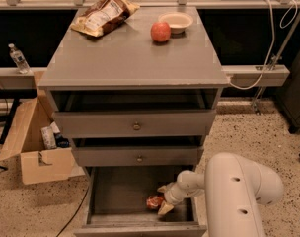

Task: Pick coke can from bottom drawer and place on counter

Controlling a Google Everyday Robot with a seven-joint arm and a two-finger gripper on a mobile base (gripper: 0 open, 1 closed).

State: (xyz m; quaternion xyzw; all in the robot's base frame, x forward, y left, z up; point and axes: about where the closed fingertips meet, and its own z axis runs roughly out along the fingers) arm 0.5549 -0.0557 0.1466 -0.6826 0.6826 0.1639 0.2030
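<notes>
The coke can lies on its side on the floor of the open bottom drawer, right of centre near the front. My gripper reaches down into the drawer from the right, with one pale finger above the can and one below it, right beside the can's right end. The counter is the grey cabinet top above, far from the gripper.
On the counter lie a chip bag, a red apple and a white bowl at the back. An open cardboard box stands on the floor left of the cabinet. My white arm fills the lower right.
</notes>
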